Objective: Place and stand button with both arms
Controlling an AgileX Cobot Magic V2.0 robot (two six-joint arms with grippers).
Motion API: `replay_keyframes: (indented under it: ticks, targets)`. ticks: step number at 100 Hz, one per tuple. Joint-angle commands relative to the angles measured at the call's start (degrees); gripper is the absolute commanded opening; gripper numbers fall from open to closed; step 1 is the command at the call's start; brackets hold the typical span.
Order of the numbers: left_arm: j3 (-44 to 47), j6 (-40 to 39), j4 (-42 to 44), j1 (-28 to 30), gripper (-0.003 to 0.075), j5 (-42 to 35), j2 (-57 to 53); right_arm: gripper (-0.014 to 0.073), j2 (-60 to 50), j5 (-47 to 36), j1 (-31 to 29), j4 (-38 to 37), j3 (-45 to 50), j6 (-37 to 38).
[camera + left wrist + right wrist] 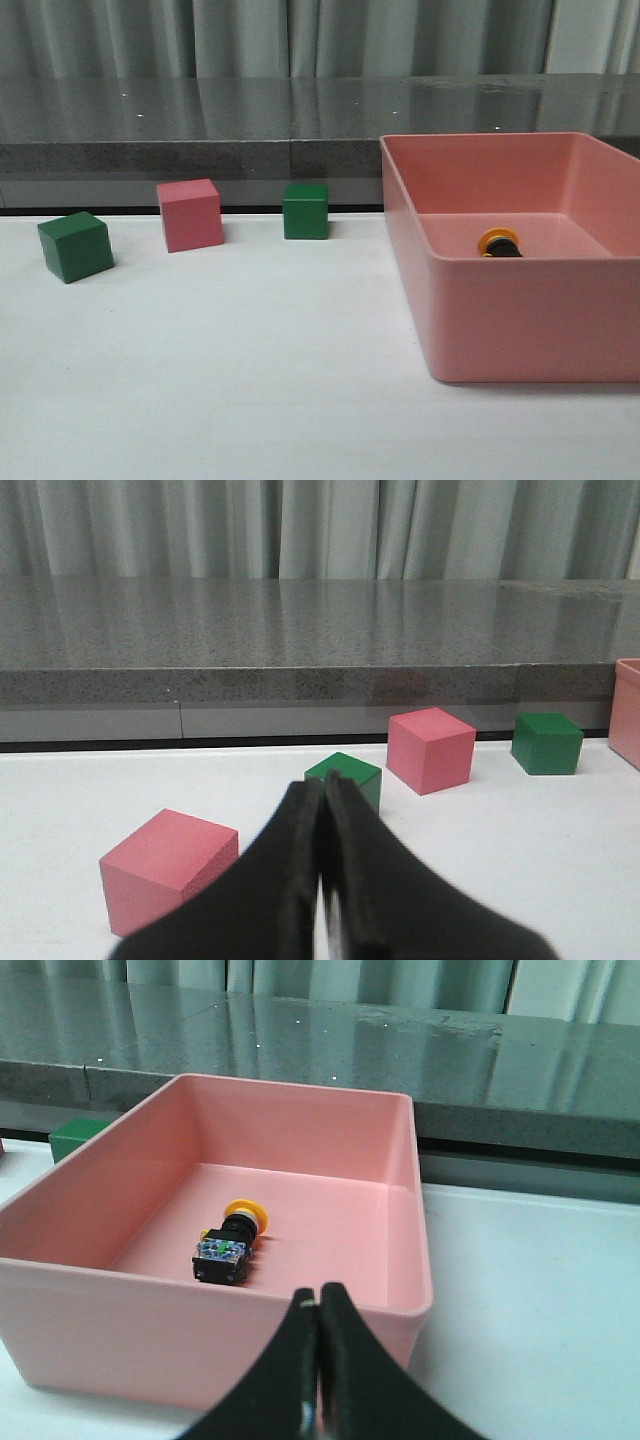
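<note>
The button (498, 244) lies on its side on the floor of the pink bin (520, 330) at the right. In the right wrist view the button (232, 1241) shows its yellow cap, black body and clear bluish base. My right gripper (319, 1298) is shut and empty, in front of the bin's near wall (150, 1330). My left gripper (322, 788) is shut and empty, well above the white table. Neither arm shows in the front view.
A green cube (75, 246), a pink cube (189, 214) and a second green cube (305, 210) stand on the white table at the left and middle. The left wrist view shows another pink cube (168, 868) close by. A grey ledge (200, 150) runs along the back.
</note>
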Motion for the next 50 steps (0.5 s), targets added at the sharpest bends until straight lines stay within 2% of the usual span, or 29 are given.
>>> replay_keyframes:
  ticks: [1, 16, 27, 40, 50]
  targets:
    - [2.5, -0.4, -0.5, -0.5, -0.002, -4.3, -1.7, -0.0069, -1.2, -4.3, -0.3, -0.4, -0.6, -0.1]
    - [2.5, -0.4, -0.5, -0.5, -0.002, -4.3, -1.7, -0.0069, -1.2, -7.4, -0.3, 0.0, -0.6, -0.1]
    - [2.5, -0.4, -0.5, -0.5, -0.002, -4.3, -1.7, -0.0069, -1.2, -10.2, -0.3, 3.8, -1.7, 0.5]
    - [2.5, -0.4, -0.5, -0.5, -0.002, -4.3, -1.7, -0.0069, 0.6, -7.8, -0.2, 7.4, -6.3, 0.5]
    - [2.5, -0.4, -0.5, -0.5, -0.002, -4.3, -1.7, -0.0069, 5.1, -0.3, 0.2, 9.8, -12.8, 0.5]
